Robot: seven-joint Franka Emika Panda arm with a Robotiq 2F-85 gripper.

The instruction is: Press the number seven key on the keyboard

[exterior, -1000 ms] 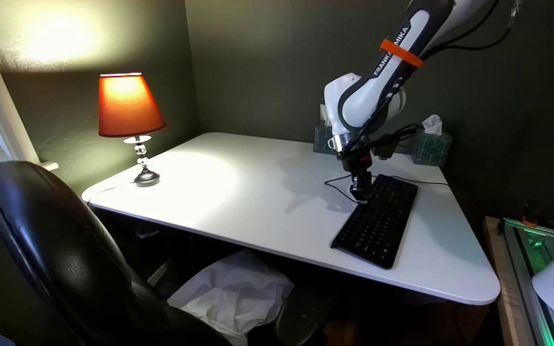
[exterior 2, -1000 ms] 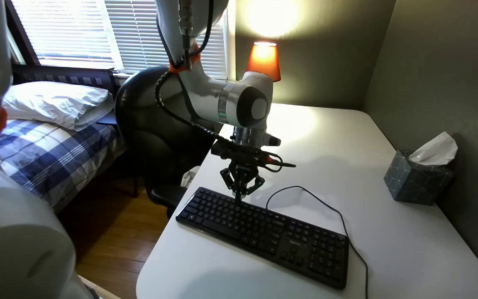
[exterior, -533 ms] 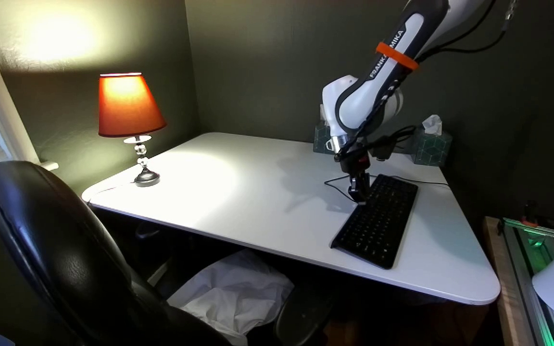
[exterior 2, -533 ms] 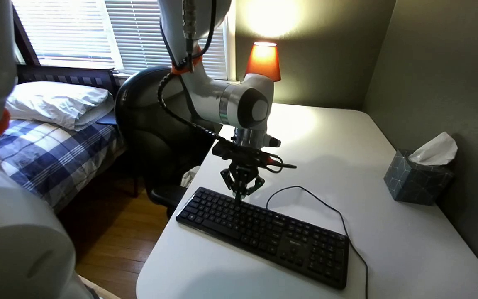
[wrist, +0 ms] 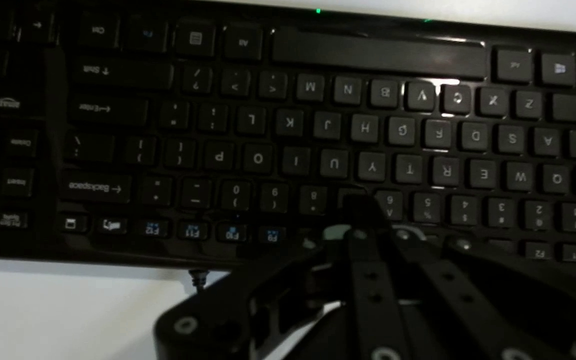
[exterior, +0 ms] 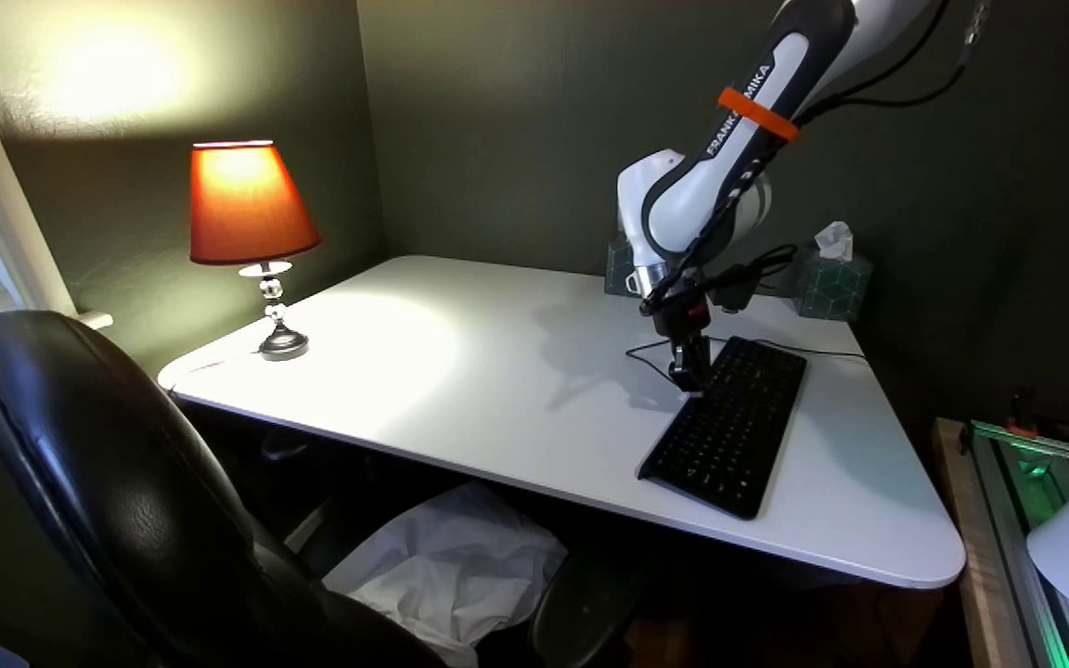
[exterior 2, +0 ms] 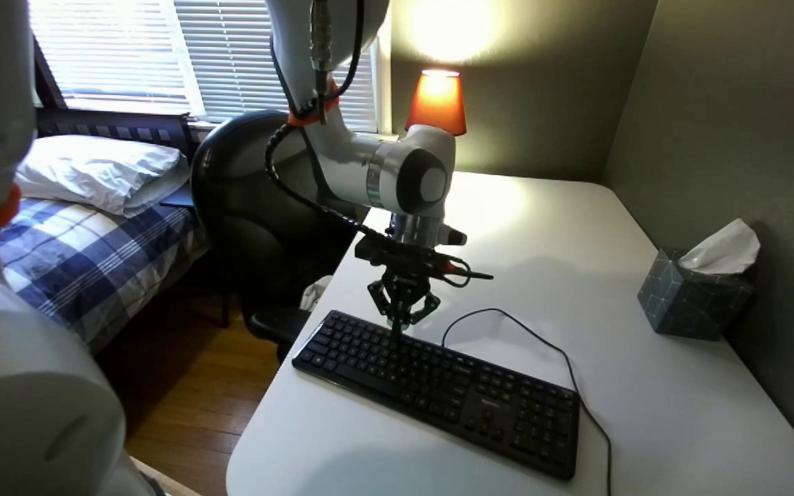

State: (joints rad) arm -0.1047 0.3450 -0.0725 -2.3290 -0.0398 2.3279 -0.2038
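Observation:
The black keyboard (exterior: pixel 729 445) lies flat on the white desk; it also shows in an exterior view (exterior 2: pixel 452 389) and fills much of the wrist view (wrist: pixel 248 122), its letters upside down. My gripper (exterior: pixel 694 388) points down at the keyboard's far long edge, also in an exterior view (exterior 2: pixel 397 334). In the wrist view my gripper (wrist: pixel 365 207) has its fingertips together, with nothing seen between them. The tips cover most of the seven key (wrist: pixel 350 192), between the 8 key (wrist: pixel 313 200) and the 6 key (wrist: pixel 389 204). I cannot tell whether they touch it.
The keyboard's thin cable (exterior 2: pixel 566 357) runs over the desk (exterior 2: pixel 645 413). Tissue boxes (exterior: pixel 833 286) stand near the wall; one shows in an exterior view (exterior 2: pixel 690 293). A lit lamp (exterior: pixel 251 204) stands at the desk's far end. A black chair (exterior: pixel 98 482) is beside the desk.
The arm has shifted slightly, and the gripper has come down a little at the same spot over the keyboard. The keyboard has not moved. The fingers look unchanged.

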